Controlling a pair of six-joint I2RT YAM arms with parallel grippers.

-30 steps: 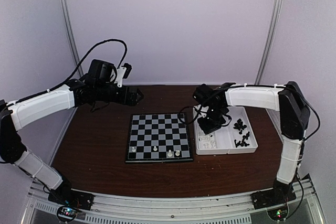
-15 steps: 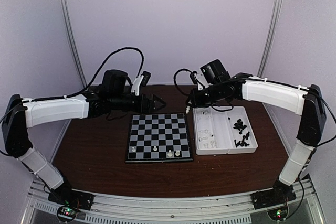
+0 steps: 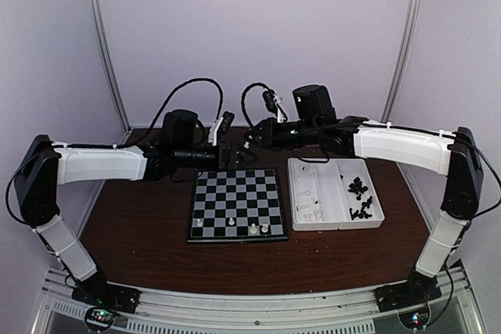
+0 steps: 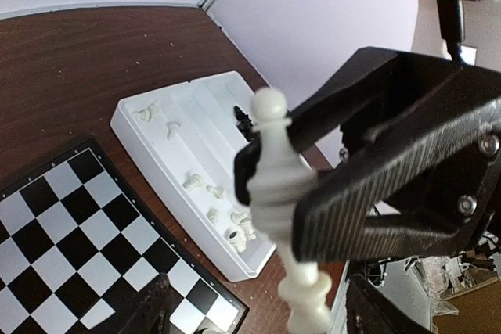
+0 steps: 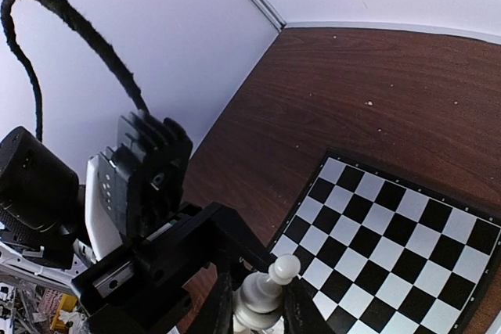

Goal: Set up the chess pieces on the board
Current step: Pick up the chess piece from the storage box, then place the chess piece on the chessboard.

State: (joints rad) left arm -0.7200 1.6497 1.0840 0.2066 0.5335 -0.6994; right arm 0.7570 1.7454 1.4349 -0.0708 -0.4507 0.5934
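**White piece held aloft between two arms at the far edge of the board**

The right gripper [image 4: 274, 201] has its jaws clamped on a tall white chess piece [image 4: 270, 154] with a round knob on top. One jaw presses its ridged middle from the front and the other from behind. The piece is tilted, its knob and its foot both sticking out clear of the jaws.

The left gripper [image 3: 241, 156] faces it nose to nose. In the left wrist view its jaws show only as two dark blurred shapes at the lower edge, spread wide apart. The foot of the piece falls between them and appears to touch neither. From above, the two grippers meet in the air near the far edge of the board [image 3: 235, 202], and the piece itself is too small to make out there.

The board lies flat on the dark brown bench [image 3: 141, 224], near its middle. Four white pieces [image 3: 254, 228] stand on its two nearest rows, one toward the left corner, one near the middle and two close together right of centre. The other squares are bare.

Just right of the board sits a white two-compartment tray [image 3: 335, 224]. Loose white pieces [image 3: 309, 209] lie in the compartment next to the board. A cluster of black pieces [image 3: 358, 197] lies in the far right one.
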